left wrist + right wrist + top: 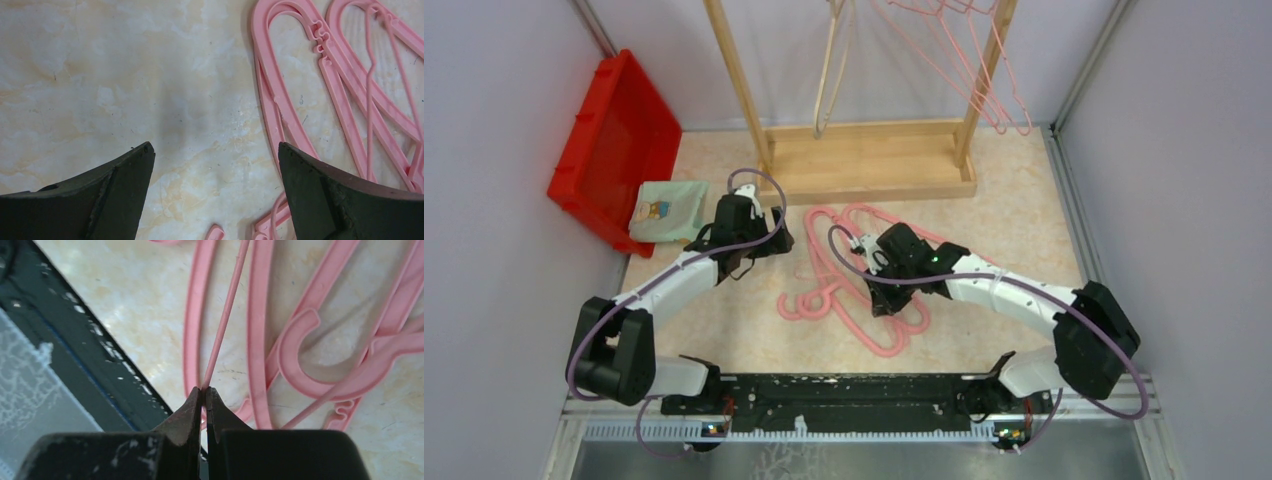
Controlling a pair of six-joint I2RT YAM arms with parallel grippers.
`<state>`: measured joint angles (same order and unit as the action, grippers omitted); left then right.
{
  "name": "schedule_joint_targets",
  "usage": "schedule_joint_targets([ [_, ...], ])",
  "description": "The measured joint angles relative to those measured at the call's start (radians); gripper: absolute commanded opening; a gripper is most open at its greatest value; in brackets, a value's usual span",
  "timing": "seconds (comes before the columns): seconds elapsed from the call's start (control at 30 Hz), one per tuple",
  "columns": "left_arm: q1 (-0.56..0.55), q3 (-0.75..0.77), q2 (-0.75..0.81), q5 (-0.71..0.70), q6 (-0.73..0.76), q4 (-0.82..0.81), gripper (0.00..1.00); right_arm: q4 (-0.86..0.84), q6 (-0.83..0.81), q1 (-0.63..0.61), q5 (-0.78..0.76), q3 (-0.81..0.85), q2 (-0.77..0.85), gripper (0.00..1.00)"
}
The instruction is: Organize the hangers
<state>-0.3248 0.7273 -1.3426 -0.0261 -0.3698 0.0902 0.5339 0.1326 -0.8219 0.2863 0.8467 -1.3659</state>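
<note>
Several pink hangers (844,265) lie in a tangled pile on the marble table, between the two arms. A beige hanger (832,70) and thin pink hangers (984,70) hang on the wooden rack at the back. My left gripper (776,243) is open and empty, just left of the pile. In the left wrist view it (215,147) hovers over bare table, with thick pink hangers (330,85) to its right. My right gripper (886,303) is over the pile's near side. In the right wrist view it (204,389) is shut on a thin pink hanger (226,315), above the thick hangers (260,340).
The wooden rack's base (864,165) stands at the back centre. A red bin (614,140) leans at the back left, with a folded green cloth (669,210) beside it. A black rail (854,392) (75,330) runs along the near edge, close to my right gripper. Grey walls close in both sides.
</note>
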Motion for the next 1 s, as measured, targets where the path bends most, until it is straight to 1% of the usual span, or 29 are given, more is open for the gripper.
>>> schedule_joint_targets([
  [0.13, 0.000, 0.000, 0.000, -0.008, 0.000, 0.000, 0.98, 0.029, -0.007, 0.000, 0.035, 0.086, 0.032, 0.00],
  [0.2, 0.000, 0.000, 0.002, -0.011, 0.000, 0.000, 0.98, 0.028, -0.005, 0.000, 0.037, 0.101, 0.042, 0.00],
  [0.33, 0.000, 0.000, 0.017, -0.016, 0.000, 0.002, 0.98, 0.032, 0.016, 0.000, 0.021, 0.102, 0.035, 0.00],
  [0.5, 0.000, 0.000, 0.043, -0.027, 0.001, 0.011, 0.98, 0.031, 0.037, -0.001, 0.004, 0.097, -0.020, 0.00],
  [0.63, 0.000, 0.000, 0.074, -0.056, 0.004, 0.025, 0.98, 0.063, 0.048, -0.001, -0.026, 0.106, -0.027, 0.00],
  [0.73, 0.000, 0.000, 0.109, -0.088, 0.005, 0.025, 0.98, 0.113, 0.055, 0.004, -0.040, 0.153, -0.022, 0.00],
  [0.87, 0.000, 0.000, 0.137, -0.121, 0.012, 0.023, 0.98, 0.166, 0.080, 0.053, -0.020, 0.246, 0.033, 0.00],
  [1.0, 0.000, 0.001, 0.137, -0.132, 0.012, 0.023, 0.98, 0.163, 0.120, 0.146, 0.007, 0.317, 0.105, 0.00],
])
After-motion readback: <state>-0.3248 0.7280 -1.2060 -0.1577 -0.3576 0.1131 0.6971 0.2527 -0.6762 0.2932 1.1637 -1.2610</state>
